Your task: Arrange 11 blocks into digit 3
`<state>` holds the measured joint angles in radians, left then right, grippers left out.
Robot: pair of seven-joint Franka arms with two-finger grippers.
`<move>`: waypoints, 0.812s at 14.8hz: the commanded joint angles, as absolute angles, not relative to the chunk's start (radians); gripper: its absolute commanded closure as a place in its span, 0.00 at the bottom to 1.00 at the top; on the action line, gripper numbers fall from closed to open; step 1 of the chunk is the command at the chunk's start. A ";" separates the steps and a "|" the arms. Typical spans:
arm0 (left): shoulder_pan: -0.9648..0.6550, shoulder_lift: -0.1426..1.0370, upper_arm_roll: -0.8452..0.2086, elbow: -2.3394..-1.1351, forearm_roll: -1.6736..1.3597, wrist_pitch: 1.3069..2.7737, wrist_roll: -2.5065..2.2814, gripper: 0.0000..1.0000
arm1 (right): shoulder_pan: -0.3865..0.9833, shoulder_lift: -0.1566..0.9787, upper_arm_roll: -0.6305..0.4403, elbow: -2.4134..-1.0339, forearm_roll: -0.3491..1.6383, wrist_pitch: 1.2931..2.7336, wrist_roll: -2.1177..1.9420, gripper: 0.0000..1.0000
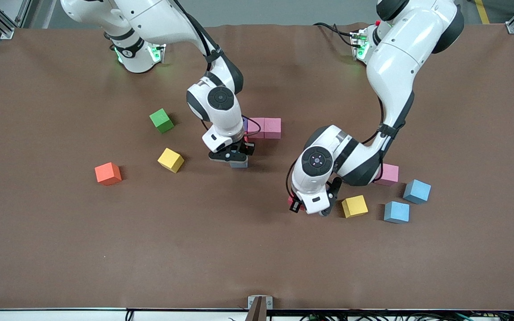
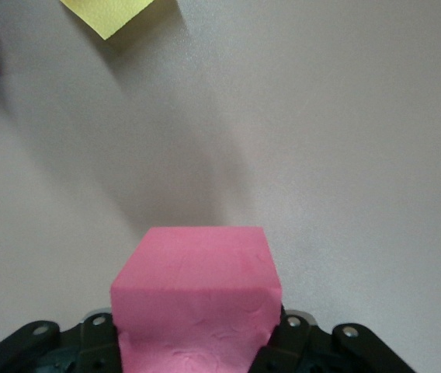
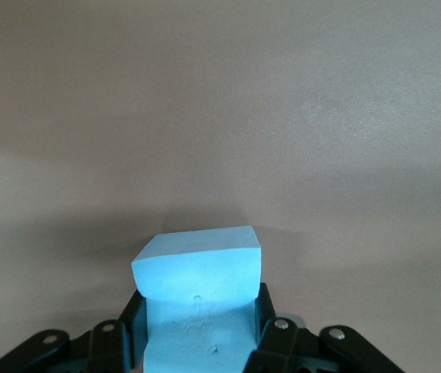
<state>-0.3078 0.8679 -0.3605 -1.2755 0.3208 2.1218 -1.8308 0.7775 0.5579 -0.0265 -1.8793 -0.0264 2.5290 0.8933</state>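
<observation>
Front view — brown table (image 1: 60, 249); left hand (image 1: 299, 206) grips pink block (image 2: 197, 299), right hand (image 1: 234, 159) blue block (image 3: 199, 291).

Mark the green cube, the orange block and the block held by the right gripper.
green cube (image 1: 161, 120): front view, top face.
orange block (image 1: 108, 173): front view, top face.
blue block (image 3: 199, 272) in the right gripper: right wrist view, upper front face.

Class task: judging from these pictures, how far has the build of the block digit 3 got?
Barely begun. Done: two pink blocks sit side by side mid-table, a purple one partly hidden beside them. In hand: the right gripper holds a blue block near that row; the left gripper holds a pink block. Left: orange, two yellow, a pink and two blue blocks lie scattered.
</observation>
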 commanded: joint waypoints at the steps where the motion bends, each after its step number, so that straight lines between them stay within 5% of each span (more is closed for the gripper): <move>1: -0.305 0.851 -0.360 -1.284 0.342 2.120 -1.827 0.56 | 0.792 0.540 -0.037 -1.894 -0.052 2.516 0.920 0.98; 12: -0.305 0.850 -0.360 -1.284 0.342 2.120 -1.829 0.56 | 0.798 0.543 -0.035 -1.887 -0.052 2.511 0.925 0.98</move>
